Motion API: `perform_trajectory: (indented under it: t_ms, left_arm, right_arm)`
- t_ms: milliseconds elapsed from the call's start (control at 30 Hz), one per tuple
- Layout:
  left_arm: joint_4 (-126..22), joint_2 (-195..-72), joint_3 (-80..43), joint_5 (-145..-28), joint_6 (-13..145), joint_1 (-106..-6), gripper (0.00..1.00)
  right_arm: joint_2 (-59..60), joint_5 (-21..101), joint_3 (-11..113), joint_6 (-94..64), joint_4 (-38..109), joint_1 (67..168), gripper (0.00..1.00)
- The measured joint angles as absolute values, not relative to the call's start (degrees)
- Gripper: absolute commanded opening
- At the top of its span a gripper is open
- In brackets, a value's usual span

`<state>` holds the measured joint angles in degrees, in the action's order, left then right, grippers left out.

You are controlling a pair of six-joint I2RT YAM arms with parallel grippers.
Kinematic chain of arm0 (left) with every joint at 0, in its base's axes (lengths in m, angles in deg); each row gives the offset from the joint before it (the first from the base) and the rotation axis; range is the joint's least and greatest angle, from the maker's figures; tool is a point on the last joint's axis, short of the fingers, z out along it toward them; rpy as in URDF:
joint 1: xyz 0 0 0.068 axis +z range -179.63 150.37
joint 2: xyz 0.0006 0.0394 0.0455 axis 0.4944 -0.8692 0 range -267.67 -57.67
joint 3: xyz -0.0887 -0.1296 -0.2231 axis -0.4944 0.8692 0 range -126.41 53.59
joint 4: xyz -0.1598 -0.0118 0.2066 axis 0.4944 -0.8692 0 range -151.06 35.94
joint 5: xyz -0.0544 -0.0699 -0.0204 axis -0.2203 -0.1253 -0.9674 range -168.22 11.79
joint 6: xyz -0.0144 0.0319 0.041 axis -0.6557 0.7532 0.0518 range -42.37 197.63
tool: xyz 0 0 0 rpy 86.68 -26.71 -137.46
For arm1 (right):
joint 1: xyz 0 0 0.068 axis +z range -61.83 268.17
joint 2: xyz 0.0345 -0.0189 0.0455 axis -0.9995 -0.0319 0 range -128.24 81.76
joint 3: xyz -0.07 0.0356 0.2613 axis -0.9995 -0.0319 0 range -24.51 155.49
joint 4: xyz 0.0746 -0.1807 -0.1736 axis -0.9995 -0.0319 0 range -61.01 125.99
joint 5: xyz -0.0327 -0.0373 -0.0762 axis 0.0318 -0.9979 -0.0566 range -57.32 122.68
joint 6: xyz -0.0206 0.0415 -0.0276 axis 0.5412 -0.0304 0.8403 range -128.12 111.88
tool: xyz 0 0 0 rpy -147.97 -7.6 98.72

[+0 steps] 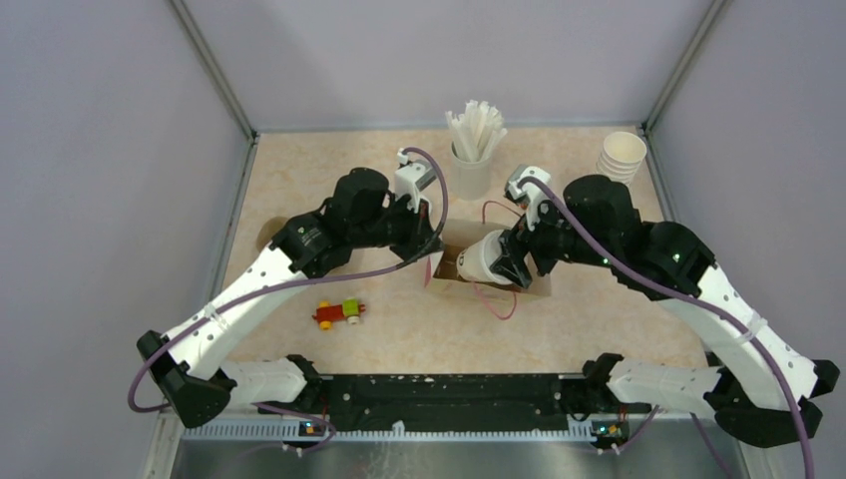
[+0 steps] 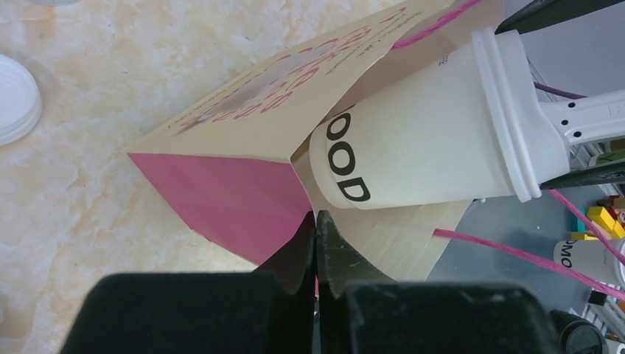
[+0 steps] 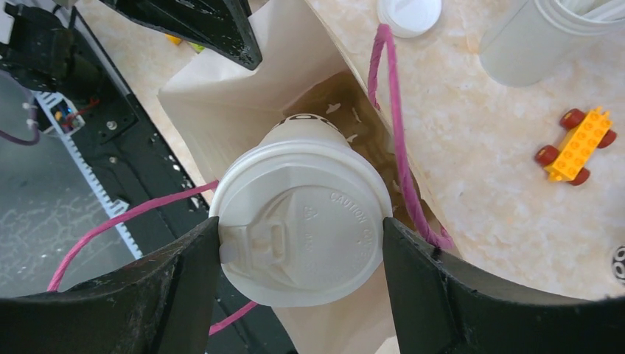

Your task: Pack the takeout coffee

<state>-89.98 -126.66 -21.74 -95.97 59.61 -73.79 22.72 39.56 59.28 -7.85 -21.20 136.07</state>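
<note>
1. The table has a pale marbled top, boxed in by grey walls on the left, back and right. From my overhead view, the widest bare stretch lies between the arm bases and the bag.
2. The paper bag stands upright near the middle of the table. It is cream with pink print, a pink side panel and pink cord handles. My left gripper is pinched shut on the edge of its mouth and holds the mouth open.
3. The takeout coffee is a white tapered paper cup with black lettering near its base and a white sip lid pressed on. It is tipped over sideways. Its base is inside the bag's mouth, and its lid end is outside. My right gripper has its jaws spread wide and clamped on the lid's rim, one finger on each side.
4. A grey-white holder full of white sticks stands upright just behind the bag.
5. A short stack of white cups sits in the far right corner, close to the wall.
6. A loose white lid lies flat on the table, apart from the bag.
7. A small toy car sits on the near left part of the table, apart from the bag.
</note>
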Motion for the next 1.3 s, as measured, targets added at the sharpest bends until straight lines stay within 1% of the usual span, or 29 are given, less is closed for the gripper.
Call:
perform_trajectory:
  t_ms: [167, 467, 633, 667, 700, 800, 1000, 1167, 1300]
  left_arm:
    - [-89.63, -126.42, -21.74, -96.85, 59.70, -73.53, 0.01]
    - [-86.83, -124.19, -20.49, -98.14, 61.34, -73.20, 0.04]
    - [-86.64, -124.04, -20.49, -97.77, 61.01, -73.14, 0.19]
    - [-86.66, -123.91, -20.49, -97.46, 60.66, -73.14, 0.25]
    - [-87.34, -122.31, -19.38, -96.28, 59.02, -73.05, 0.41]
    - [-88.39, -120.85, -18.85, -95.36, 57.82, -73.01, 0.52]
    - [-91.45, -115.56, -17.98, -94.82, 55.87, -72.94, 0.65]
    - [-96.25, -115.58, -18.63, -94.40, 54.34, -72.94, 0.74]
    - [-100.38, -115.41, -18.63, -93.55, 52.38, -72.94, 0.77]
  right_arm:
    - [22.54, 34.14, 59.28, -5.71, -21.13, 139.70, 0.54]
    - [22.43, 28.23, 56.11, -1.01, -19.76, 144.97, 0.56]
    - [21.56, 24.98, 54.23, -0.15, -19.32, 148.97, 0.55]
    - [21.47, 24.52, 53.75, -0.15, -19.06, 149.62, 0.55]
    - [21.32, 23.27, 52.26, -0.20, -18.33, 150.76, 0.54]
    - [21.40, 22.25, 51.21, -0.53, -17.07, 151.48, 0.53]
    - [21.36, 20.91, 48.96, -1.38, -15.36, 154.08, 0.53]
    - [21.30, 19.67, 48.85, -2.34, -13.53, 155.20, 0.53]
    - [20.97, 19.10, 48.20, -3.21, -12.83, 156.33, 0.53]
